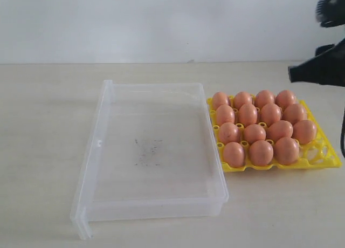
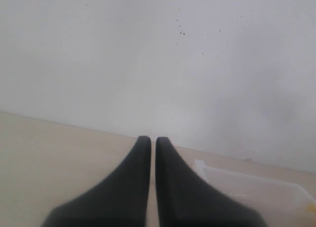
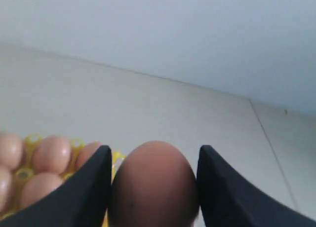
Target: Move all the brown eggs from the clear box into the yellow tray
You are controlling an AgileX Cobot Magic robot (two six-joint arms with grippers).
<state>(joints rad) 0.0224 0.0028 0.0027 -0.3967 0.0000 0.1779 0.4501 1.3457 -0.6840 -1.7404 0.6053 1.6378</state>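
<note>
Between the right tool's (image 3: 154,150) fingers (image 3: 84,192) one brown egg (image 3: 154,187) is clamped, near the yellow tray (image 1: 326,160), whose cups hold fifteen other eggs (image 1: 254,133). Just beside it on the bench (image 1: 43,108) lies the clear box (image 1: 108,151). Fingers of the left tool (image 2: 153,140) are pressed together.

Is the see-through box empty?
Empty. The shallow clear plastic box shows just a bare floor with dark smudges.

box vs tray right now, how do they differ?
The box is clear, the tray yellow. The box holds no eggs; the tray has eggs in every cup but one corner cup. The box is larger than the tray. Both lie flat on the table, side by side.
</note>
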